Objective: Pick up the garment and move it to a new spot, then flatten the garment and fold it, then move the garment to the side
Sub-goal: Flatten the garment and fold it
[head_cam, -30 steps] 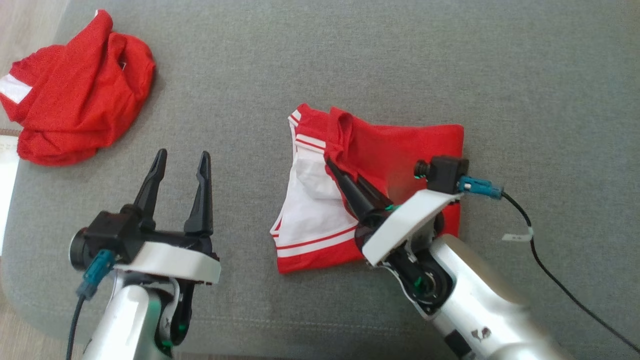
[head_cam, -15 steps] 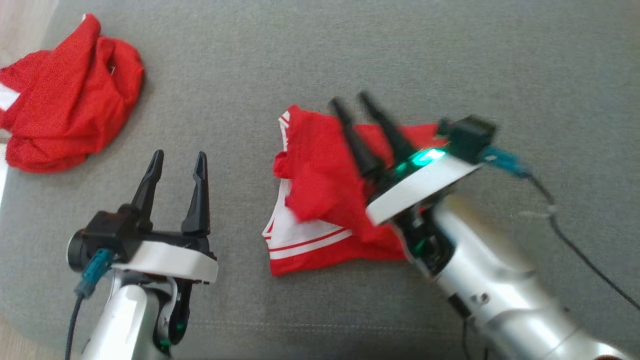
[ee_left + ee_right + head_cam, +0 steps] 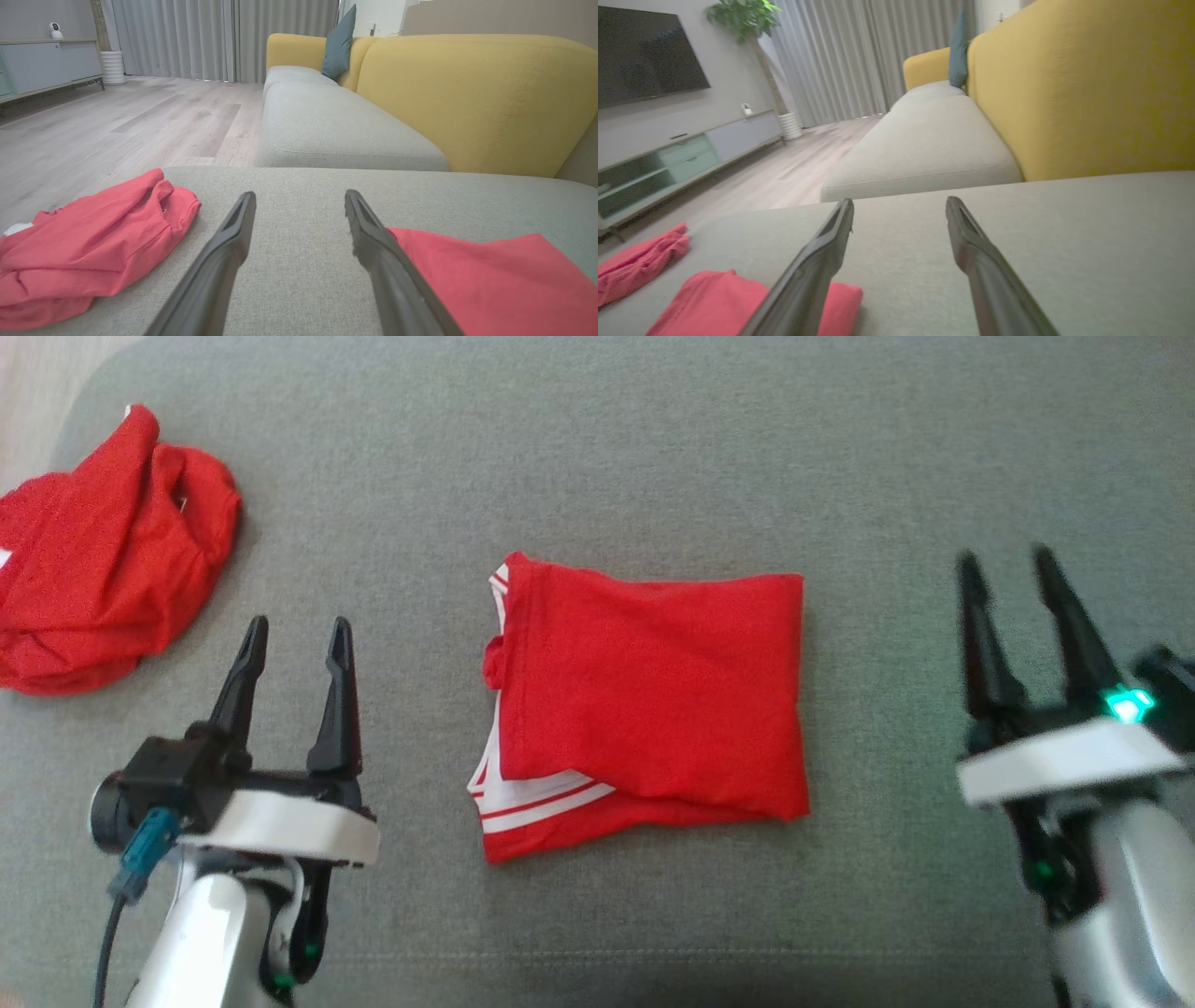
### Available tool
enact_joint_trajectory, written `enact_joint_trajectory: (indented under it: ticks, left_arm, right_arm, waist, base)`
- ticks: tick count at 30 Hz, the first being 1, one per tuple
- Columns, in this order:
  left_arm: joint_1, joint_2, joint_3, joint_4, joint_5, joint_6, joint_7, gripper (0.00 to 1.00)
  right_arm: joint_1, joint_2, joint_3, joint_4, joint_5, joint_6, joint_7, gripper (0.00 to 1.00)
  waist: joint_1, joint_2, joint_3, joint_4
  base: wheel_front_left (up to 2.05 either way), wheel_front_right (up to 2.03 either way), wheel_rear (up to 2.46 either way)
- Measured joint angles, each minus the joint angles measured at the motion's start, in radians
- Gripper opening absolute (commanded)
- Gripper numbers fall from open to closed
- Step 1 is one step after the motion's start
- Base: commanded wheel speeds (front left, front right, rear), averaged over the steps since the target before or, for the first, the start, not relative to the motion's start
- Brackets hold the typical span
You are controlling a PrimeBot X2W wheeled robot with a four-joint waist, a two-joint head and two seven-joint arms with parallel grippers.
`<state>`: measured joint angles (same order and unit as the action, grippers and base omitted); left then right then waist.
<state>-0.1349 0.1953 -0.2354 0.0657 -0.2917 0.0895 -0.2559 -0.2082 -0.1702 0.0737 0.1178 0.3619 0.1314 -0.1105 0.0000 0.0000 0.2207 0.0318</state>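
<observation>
The left gripper (image 3: 299, 623), at about seven o'clock in the head view, and the right gripper (image 3: 1004, 557), at about four o'clock, both have their jaws spread wide with nothing between them, fingers pointing toward twelve. Between them and touching neither, the red garment (image 3: 653, 691) lies folded into a rough rectangle at the centre of a grey sofa cushion (image 3: 653, 448). A second red garment (image 3: 103, 579) lies crumpled at ten o'clock.

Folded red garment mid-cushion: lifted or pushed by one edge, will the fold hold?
Probably floppy: the folded red garment is thin cloth in loose layers, its white-striped under-layer peeking out. Pinched at one edge, it would likely sag open. Pushed, it may bunch, since the grey cushion looks textured.
</observation>
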Motion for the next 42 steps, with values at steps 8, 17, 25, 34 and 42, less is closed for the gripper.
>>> enact_joint_trajectory:
  ticks: [8,17,25,34,42]
  left_arm:
    - [0.043,0.026,0.010,-0.010,0.000,0.009,0.007,1.00]
    - [0.120,0.040,0.005,-0.024,0.008,0.030,0.035,1.00]
    - [0.188,0.044,-0.009,-0.033,-0.001,0.036,0.062,1.00]
    - [0.217,0.052,-0.012,-0.044,-0.001,0.044,0.071,1.00]
    - [0.216,0.056,-0.014,-0.044,-0.001,0.051,0.074,1.00]
  right_arm:
    - [0.161,0.070,-0.089,-0.173,-0.081,0.000,0.099,1.00]
    - [0.273,0.093,-0.092,-0.230,-0.117,0.000,0.157,1.00]
    - [0.345,0.099,-0.100,-0.249,-0.123,0.000,0.175,1.00]
    - [0.380,0.106,-0.120,-0.262,-0.125,0.000,0.203,1.00]
    - [0.382,0.110,-0.124,-0.267,-0.126,0.000,0.217,1.00]
  waist:
    - [0.0000,0.0000,-0.038,-0.017]
    - [0.0000,0.0000,-0.117,-0.027]
    - [0.0000,0.0000,-0.191,-0.028]
    - [0.0000,0.0000,-0.225,-0.030]
    - [0.0000,0.0000,-0.220,-0.034]
  base:
    - [0.00,0.00,0.00]
    - [0.00,0.00,0.00]
    - [0.00,0.00,0.00]
    - [0.00,0.00,0.00]
    - [0.00,0.00,0.00]
